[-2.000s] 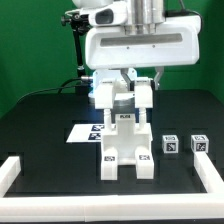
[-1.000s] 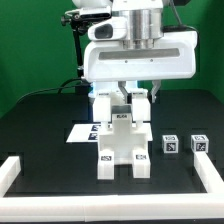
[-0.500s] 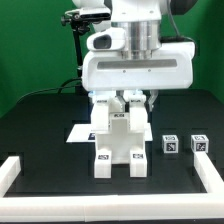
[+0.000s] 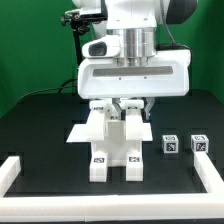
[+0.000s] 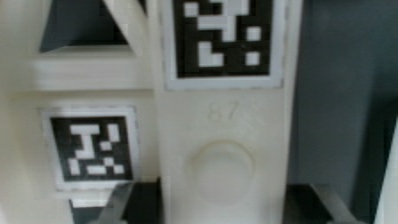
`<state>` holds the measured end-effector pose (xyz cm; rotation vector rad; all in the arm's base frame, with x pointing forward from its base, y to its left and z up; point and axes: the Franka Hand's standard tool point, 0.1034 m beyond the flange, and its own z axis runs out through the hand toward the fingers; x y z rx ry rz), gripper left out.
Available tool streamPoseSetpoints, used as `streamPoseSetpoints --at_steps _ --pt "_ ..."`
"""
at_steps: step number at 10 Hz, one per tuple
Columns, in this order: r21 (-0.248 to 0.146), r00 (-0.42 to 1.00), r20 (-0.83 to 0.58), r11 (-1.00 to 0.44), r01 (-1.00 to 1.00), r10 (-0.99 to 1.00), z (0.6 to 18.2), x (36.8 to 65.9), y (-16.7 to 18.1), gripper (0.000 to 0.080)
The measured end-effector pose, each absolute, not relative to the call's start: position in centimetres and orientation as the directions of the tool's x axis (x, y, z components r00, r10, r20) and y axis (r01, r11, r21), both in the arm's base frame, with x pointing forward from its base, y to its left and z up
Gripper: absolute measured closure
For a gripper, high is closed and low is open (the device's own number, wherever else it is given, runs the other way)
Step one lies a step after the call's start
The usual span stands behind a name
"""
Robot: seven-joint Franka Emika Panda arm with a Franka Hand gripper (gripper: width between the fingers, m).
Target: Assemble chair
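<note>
Exterior view, from its left: a low white border rail (image 4: 10, 172) lies at the edge of the black table (image 4: 45, 115). Next, the marker board (image 4: 78, 133) lies flat, and the part-built chair hides its middle portion.

The chair (image 4: 116, 150) stands upright at the centre of the table, in front of the marker board. It is a white blocky assembly with two front legs, each bearing a square tag. Whether its feet touch the table cannot be told.

The gripper (image 4: 121, 108) hangs directly above, under the large white arm, its fingers closed narrowly on the chair's upper upright part. The wrist view agrees: the white part (image 5: 222, 130) with two tags fills the picture, and a dark finger (image 5: 317, 205) stands at either side of it.

Further right, two small cubes (image 4: 171, 146) (image 4: 199, 143), each tagged, sit side by side on the table, apart from each other and from the chair. A second border rail (image 4: 212, 172) lies along the right edge.
</note>
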<state>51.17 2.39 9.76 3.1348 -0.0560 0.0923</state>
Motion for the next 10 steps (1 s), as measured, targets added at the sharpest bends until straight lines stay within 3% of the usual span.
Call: streamPoseSetpoints --at_steps 2,3,4,5,6,10 --pt "0.004 0.998 0.059 -0.999 -0.034 -0.034 9.76 51.16 2.39 0.0515" --pt "0.004 0.998 0.059 -0.999 -0.034 -0.033 9.77 51.17 2.41 0.0451" --pt "0.004 0.998 0.059 -0.999 -0.034 -0.033 9.76 51.16 2.41 0.0451" --pt "0.004 0.998 0.059 -0.999 -0.034 -0.033 9.76 51.16 2.41 0.0236" --pt "0.004 0.998 0.059 -0.999 -0.034 -0.033 9.75 51.16 2.41 0.0176" --pt "0.004 0.998 0.059 -0.999 -0.034 -0.033 9.75 51.16 2.41 0.0151"
